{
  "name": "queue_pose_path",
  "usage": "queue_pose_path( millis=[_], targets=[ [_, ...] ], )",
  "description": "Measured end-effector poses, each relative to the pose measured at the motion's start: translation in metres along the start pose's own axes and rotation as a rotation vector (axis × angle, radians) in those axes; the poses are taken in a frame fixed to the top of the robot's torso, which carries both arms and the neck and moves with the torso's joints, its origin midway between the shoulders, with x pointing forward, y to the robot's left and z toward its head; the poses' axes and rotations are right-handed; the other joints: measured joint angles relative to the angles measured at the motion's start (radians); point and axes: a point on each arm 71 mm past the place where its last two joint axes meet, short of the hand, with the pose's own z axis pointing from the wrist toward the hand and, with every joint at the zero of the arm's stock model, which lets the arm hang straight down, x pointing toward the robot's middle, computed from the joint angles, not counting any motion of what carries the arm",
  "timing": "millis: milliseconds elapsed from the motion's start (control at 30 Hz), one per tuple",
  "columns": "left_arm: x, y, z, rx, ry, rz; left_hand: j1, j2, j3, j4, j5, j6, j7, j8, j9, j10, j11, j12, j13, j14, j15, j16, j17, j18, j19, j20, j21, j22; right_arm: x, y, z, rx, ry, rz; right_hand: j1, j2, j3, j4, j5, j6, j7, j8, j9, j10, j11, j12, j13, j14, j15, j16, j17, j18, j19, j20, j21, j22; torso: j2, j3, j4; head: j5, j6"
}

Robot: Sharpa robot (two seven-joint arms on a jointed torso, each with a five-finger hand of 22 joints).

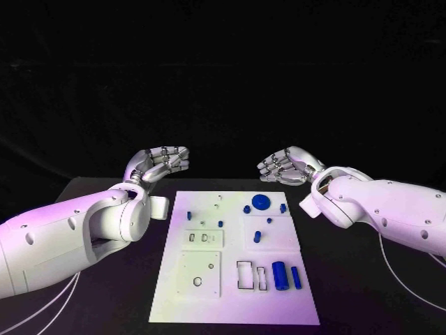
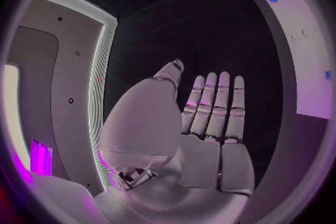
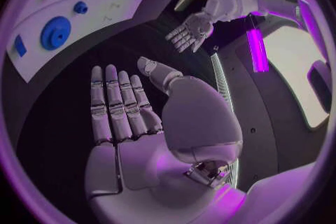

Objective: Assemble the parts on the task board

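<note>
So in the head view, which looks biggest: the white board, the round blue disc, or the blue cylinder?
1. The task board, by far.
2 and 3. The round blue disc and the blue cylinder look about alike; the cylinder lies nearer the camera, so I won't rank them.

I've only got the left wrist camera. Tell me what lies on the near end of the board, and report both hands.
Observer: In the head view, the task board has a thick blue cylinder lying near its right edge at the near end, with a slimmer blue pin beside it.
Operator: Give me the right palm.
Observer: The right wrist view shows the right hand flat, fingers straight and apart, holding nothing.
Operator: Place both hands against the board.
Observer: From the head view, the left hand and the right hand appear raised beyond the board's far edge, one toward each far corner, touching no part.
</note>
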Motion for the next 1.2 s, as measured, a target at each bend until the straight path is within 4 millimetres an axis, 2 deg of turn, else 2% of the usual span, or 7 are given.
queue_pose_path(
  millis=[467, 567, 633, 733, 833, 933, 1200],
  targets=[
    [0.014, -0.020, -0.016, 0.019, 0.115, -0.025, 0.030, -0.022, 0.033, 0.016, 0.000, 0.065, -0.013, 0.005, 0.002, 0.117, -0.018, -0.072, -0.001, 0.129, -0.027, -0.026, 0.006, 0.000, 0.123, -0.022, 0.021, -0.010, 0.005, 0.019, 0.007, -0.066, 0.116, -0.470, -0.024, -0.045, -0.062, -0.013, 0.000, 0.084, -0.035, 0.015, 0.038, 0.128, -0.053, -0.041, 0.005, 0.275, -0.085, 0.116, 0.131, 0.000, 0.220, -0.086, 0.131, 0.060, 0.054, -0.0004, 0.0225, -0.022, 0.002],
    [0.016, -0.024, -0.019, 0.023, 0.129, -0.033, 0.030, -0.022, 0.033, 0.016, 0.000, 0.065, -0.013, 0.005, 0.002, 0.117, -0.018, -0.077, -0.001, 0.129, -0.027, -0.031, 0.006, 0.000, 0.123, -0.022, 0.021, -0.010, 0.009, 0.023, 0.008, -0.078, 0.131, -0.547, -0.031, -0.059, -0.129, -0.006, 0.008, 0.107, -0.045, 0.001, 0.059, 0.116, -0.065, -0.054, 0.011, 0.427, -0.117, 0.262, 0.275, 0.000, 0.344, -0.134, 0.246, 0.127, 0.065, -0.0010, 0.0278, -0.028, 0.005],
    [0.018, -0.026, -0.022, 0.025, 0.139, -0.038, 0.030, -0.022, 0.033, 0.016, 0.000, 0.065, -0.013, 0.005, 0.002, 0.117, -0.018, -0.077, -0.001, 0.129, -0.027, -0.031, 0.007, 0.000, 0.127, -0.026, 0.021, -0.012, 0.012, 0.024, 0.009, -0.085, 0.142, -0.593, -0.031, -0.059, -0.153, -0.004, 0.009, 0.110, -0.047, -0.010, 0.066, 0.110, -0.071, -0.054, 0.014, 0.468, -0.124, 0.337, 0.337, 0.000, 0.380, -0.146, 0.292, 0.157, 0.072, -0.0014, 0.0313, -0.033, 0.005],
    [0.021, -0.029, -0.024, 0.027, 0.151, -0.046, 0.030, -0.022, 0.033, 0.016, 0.000, 0.065, -0.013, 0.005, 0.002, 0.117, -0.018, -0.081, -0.001, 0.129, -0.027, -0.035, 0.007, 0.000, 0.127, -0.026, 0.021, -0.012, 0.016, 0.026, 0.010, -0.091, 0.153, -0.639, -0.031, -0.059, -0.168, 0.001, 0.009, 0.114, -0.051, -0.018, 0.071, 0.110, -0.071, -0.054, 0.017, 0.488, -0.130, 0.446, 0.421, 0.000, 0.408, -0.153, 0.342, 0.191, 0.080, -0.0019, 0.0345, -0.040, 0.005],
    [0.023, -0.032, -0.026, 0.031, 0.161, -0.051, 0.030, -0.022, 0.036, 0.019, 0.000, 0.065, -0.013, 0.005, 0.002, 0.117, -0.018, -0.086, -0.001, 0.129, -0.027, -0.038, 0.007, 0.000, 0.131, -0.022, 0.021, -0.013, 0.019, 0.027, 0.010, -0.091, 0.164, -0.680, -0.031, -0.059, -0.187, 0.007, 0.017, 0.117, -0.055, -0.031, 0.081, 0.107, -0.074, -0.054, 0.022, 0.489, -0.131, 0.727, 0.678, 0.000, 0.423, -0.156, 0.420, 0.255, 0.088, -0.0019, 0.0386, -0.045, 0.008],
    [0.025, -0.035, -0.027, 0.033, 0.168, -0.056, 0.028, -0.024, 0.036, 0.019, 0.000, 0.065, -0.013, 0.005, 0.002, 0.117, -0.018, -0.087, -0.001, 0.129, -0.027, -0.039, 0.007, 0.000, 0.131, -0.022, 0.021, -0.013, 0.022, 0.027, 0.010, -0.084, 0.175, -0.713, -0.031, -0.059, -0.192, 0.007, 0.025, 0.118, -0.055, -0.039, 0.090, 0.107, -0.075, -0.054, 0.024, 0.489, -0.131, 0.908, 0.845, 0.000, 0.444, -0.153, 0.564, 0.418, 0.094, -0.0019, 0.0422, -0.048, 0.011],
    [0.026, -0.039, -0.027, 0.038, 0.178, -0.060, 0.026, -0.027, 0.036, 0.019, 0.000, 0.064, -0.013, 0.005, 0.002, 0.117, -0.018, -0.090, -0.001, 0.129, -0.027, -0.043, 0.007, 0.000, 0.134, -0.026, 0.021, -0.014, 0.028, 0.025, 0.011, -0.057, 0.196, -0.765, -0.031, -0.059, -0.182, 0.005, 0.035, 0.121, -0.052, -0.051, 0.106, 0.112, -0.080, -0.054, 0.029, 0.489, -0.131, 1.089, 1.018, -0.016, 0.467, -0.144, 0.767, 0.660, 0.105, -0.0020, 0.0487, -0.050, 0.011]
  ],
)
